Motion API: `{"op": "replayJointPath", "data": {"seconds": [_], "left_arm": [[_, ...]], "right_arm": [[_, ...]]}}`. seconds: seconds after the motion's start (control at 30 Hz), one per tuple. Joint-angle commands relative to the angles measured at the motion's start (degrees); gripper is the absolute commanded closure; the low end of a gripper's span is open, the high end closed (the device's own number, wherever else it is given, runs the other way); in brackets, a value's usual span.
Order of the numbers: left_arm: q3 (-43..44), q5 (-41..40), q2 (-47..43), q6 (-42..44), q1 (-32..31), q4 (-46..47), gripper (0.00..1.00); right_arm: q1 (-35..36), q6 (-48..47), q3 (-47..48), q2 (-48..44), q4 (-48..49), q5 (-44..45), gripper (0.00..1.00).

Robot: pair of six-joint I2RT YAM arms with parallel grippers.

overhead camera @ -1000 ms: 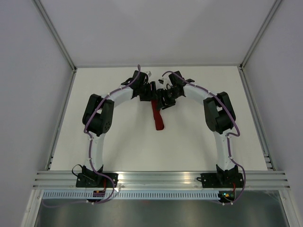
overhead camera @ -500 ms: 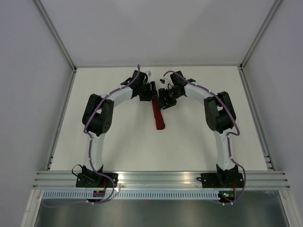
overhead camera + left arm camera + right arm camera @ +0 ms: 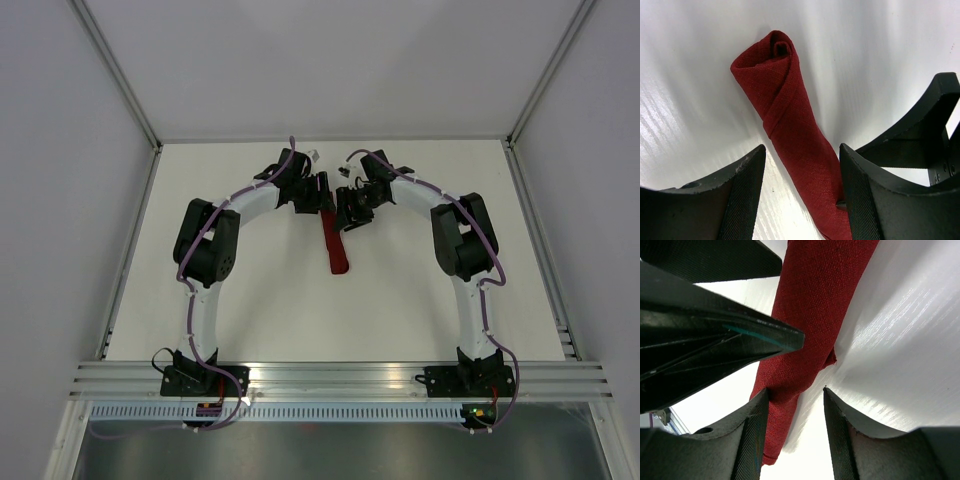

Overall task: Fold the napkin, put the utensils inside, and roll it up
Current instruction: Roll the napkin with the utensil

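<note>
While both arms arch inward from the near edge, their grippers meet over the far middle of the table (image 3: 250, 290), at the far end of the napkin (image 3: 335, 250). The napkin lies there as a narrow dark red roll, flat on the white surface. It runs from under the grippers toward the near edge with a slight slant to the right. Its near end lies free, well apart from both arms' bases.

Seen from the left wrist, the left gripper (image 3: 802, 150) stands astride the roll with its jaws apart. The cloth touches the finger on the right of that view, while a sliver of bare table shows between the roll and the other finger, so nothing is pinched. Beyond the fingertips the roll's end shows its spiral, with an outer layer wrapped diagonally across the body. A black part of the right gripper stands just beside the roll at the right edge of that view.

Seen from the right wrist, the right gripper (image 3: 795, 391) also straddles the roll, jaws parted and not clamped. The cloth presses against the finger on the left of that view, and a strip of white table separates it from the other finger. A small corner of cloth sticks out from the roll's side just above that gap. The left gripper's black fingers (image 3: 715, 260) cross the upper left of this view, and one of them overlaps the roll's edge.
</note>
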Motion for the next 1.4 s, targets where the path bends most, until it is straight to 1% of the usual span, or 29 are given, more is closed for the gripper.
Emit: {"op": "replayJointPath", "data": {"seconds": [0.0,0.43,0.83,1.1,1.17,1.3,1.37], "left_arm": [[0.26,2.28,-1.62,2.12,0.37,0.19,0.35],[0.43,2.63,-2.41,2.12,0.89,0.63,0.34],[0.52,4.04,-4.08,2.30,1.33,0.54,0.34],[0.52,3.34,-5.22,2.56,1.51,0.63,0.34],[0.26,3.07,-6.53,2.65,2.03,0.54,0.34],[-1.06,4.21,-10.48,2.47,5.02,0.28,0.34],[-2.90,4.56,-14.17,3.17,6.25,0.19,0.34]], "right_arm": [[-0.84,-1.42,-0.64,3.81,-0.23,7.92,0.48],[-1.10,-2.47,-1.87,4.16,0.65,12.57,0.49],[-1.10,-2.74,-0.73,2.23,0.57,9.77,0.49],[-1.19,-3.09,-0.90,-0.05,0.57,9.59,0.48],[-1.27,-3.17,-0.91,-1.11,0.48,9.50,0.47],[-2.41,-3.44,-0.82,-3.92,0.21,7.83,0.46],[-3.73,-4.23,-1.08,-7.07,0.21,7.04,0.44]]}}
